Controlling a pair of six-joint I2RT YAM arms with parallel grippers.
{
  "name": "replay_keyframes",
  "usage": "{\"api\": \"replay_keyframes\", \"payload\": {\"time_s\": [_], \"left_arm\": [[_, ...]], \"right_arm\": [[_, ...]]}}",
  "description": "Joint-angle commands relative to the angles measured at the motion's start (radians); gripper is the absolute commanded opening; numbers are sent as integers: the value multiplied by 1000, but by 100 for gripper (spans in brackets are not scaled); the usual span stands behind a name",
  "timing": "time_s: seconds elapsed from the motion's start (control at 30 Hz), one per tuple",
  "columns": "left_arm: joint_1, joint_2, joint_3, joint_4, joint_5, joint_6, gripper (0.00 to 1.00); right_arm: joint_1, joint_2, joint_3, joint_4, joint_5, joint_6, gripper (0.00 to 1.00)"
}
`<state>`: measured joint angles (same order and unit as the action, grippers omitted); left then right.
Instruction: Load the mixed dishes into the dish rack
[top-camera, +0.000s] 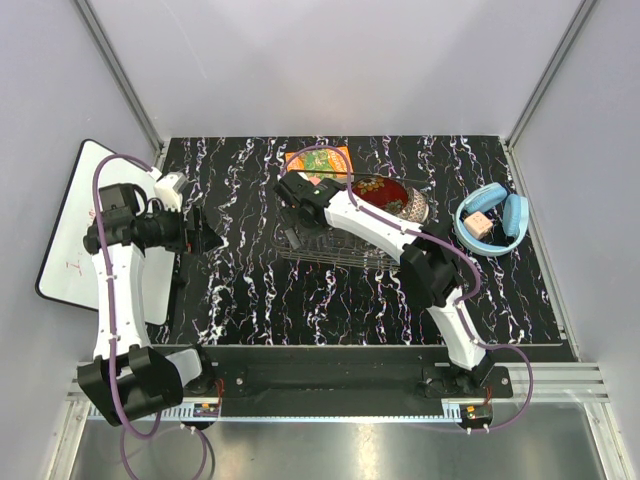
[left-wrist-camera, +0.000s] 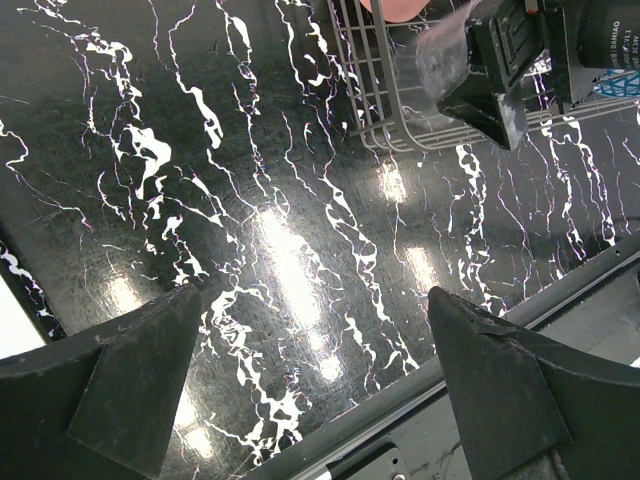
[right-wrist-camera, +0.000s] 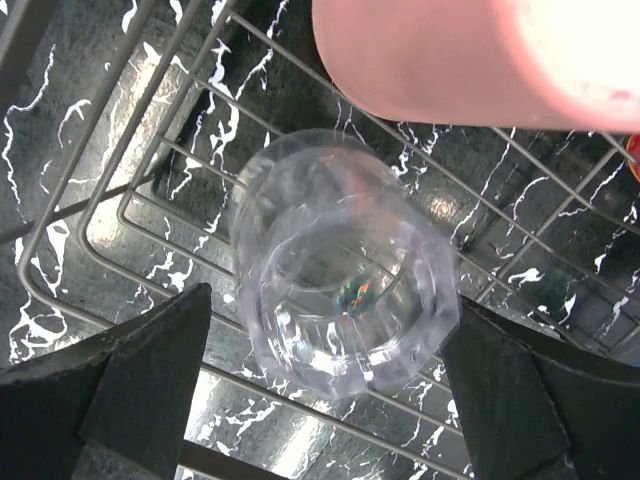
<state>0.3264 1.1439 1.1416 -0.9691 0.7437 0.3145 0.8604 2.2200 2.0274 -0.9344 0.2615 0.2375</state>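
Slipping is the main danger here. The clear drinking glass (right-wrist-camera: 345, 290) is between the fingers of the right gripper (right-wrist-camera: 328, 305), low over the wire floor of the dish rack (right-wrist-camera: 130, 215). The fingers stand wide, close to both its sides, but I cannot tell if they really press it. If the hold is loose, the smooth glass may drop, tip on the thin wires and roll. It is also just beside the salmon-pink cup (right-wrist-camera: 470, 60), so a small sideways move could knock the two together. The left gripper (left-wrist-camera: 315, 295) is wide open and empty above the black marbled table (left-wrist-camera: 150, 150), well apart from the rack.
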Motion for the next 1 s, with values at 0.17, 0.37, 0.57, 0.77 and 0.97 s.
{"api": "replay_keyframes", "payload": {"time_s": [0.17, 0.37, 0.57, 0.77, 0.97], "left_arm": [[-1, -38, -17, 44, 2, 12, 99], [-1, -41, -13, 43, 2, 14, 99], [-1, -44, -13, 43, -12, 12, 99], [-3, -73, -48, 44, -46, 0, 99], [-13, -108, -109, 43, -67, 24, 99]], "right_arm": [[22, -8, 39, -35, 27, -27, 100], [26, -66, 86, -92, 65, -32, 100], [29, -232, 51, -132, 94, -3, 100], [29, -529, -228, -46, 61, 101, 100], [28, -801, -513, 77, 47, 164, 100]]}}
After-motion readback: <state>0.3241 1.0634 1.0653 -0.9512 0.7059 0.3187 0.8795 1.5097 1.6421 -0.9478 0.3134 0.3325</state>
